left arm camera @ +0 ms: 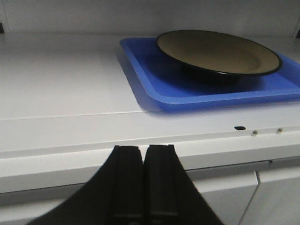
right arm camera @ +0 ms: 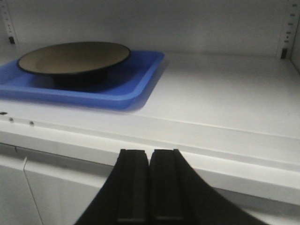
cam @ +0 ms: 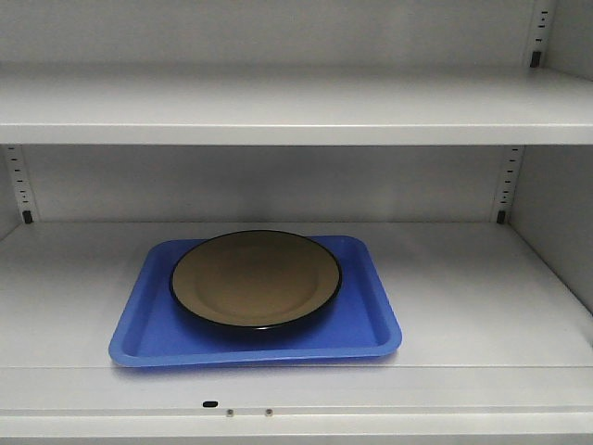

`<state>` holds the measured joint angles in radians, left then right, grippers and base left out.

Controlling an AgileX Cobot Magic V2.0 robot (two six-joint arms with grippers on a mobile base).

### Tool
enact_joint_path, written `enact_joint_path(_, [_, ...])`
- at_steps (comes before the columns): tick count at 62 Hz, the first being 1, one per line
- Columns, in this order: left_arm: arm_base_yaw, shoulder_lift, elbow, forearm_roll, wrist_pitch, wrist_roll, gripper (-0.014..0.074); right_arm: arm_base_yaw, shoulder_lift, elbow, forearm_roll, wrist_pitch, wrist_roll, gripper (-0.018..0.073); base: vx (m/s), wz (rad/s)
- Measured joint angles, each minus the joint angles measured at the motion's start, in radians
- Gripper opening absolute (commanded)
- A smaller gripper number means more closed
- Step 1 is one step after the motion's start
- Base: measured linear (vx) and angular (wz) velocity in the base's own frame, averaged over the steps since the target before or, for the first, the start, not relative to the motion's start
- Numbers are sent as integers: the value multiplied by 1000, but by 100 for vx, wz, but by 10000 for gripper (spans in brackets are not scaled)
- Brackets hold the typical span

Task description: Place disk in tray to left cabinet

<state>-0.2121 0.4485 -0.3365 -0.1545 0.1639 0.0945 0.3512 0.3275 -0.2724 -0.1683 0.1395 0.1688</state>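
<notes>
Left wrist: left hand point(left arm camera: 144, 159) clenched, empty; disk point(left arm camera: 218, 50) in tray point(left arm camera: 154, 75) ahead-right, well apart.

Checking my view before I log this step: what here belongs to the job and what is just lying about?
Job:
- disk, sitting in the tray
- blue tray, on the cabinet shelf
- cabinet shelf
- left gripper and right gripper, both shut, outside the shelf

Just there:
- upper shelf
- peg-hole uprights
</notes>
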Motion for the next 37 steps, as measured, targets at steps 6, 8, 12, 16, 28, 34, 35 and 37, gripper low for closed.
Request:
enact_joint_path(6, [0, 0, 9, -2, -38, 0, -3, 0, -6, 4, 0, -39, 0, -2, 0, 0])
enact_joint_path(8, [0, 0, 9, -2, -43, 0, -3, 0, -6, 4, -1, -41, 0, -2, 0, 0])
enact_joint_path(12, [0, 0, 10, -2, -50, 0, -3, 0, -6, 4, -1, -41, 0, -2, 0, 0])
enact_joint_path(16, [0, 0, 10, -2, -51, 0, -3, 0, -6, 4, -1, -41, 0, -2, 0, 0])
enact_joint_path(28, [0, 0, 10, -2, -51, 0, -3, 0, -6, 5, -1, -41, 0, -2, 0, 0])
enact_joint_path(34, [0, 0, 10, -2, -51, 1, -3, 0, -6, 5, -1, -41, 0, -2, 0, 0])
enact_joint_path(35, [0, 0, 10, -2, -51, 1, -3, 0, -6, 5, -1, -41, 0, -2, 0, 0])
enact_joint_path(37, [0, 0, 10, -2, -51, 1, -3, 0, -6, 5, -1, -41, 0, -2, 0, 0])
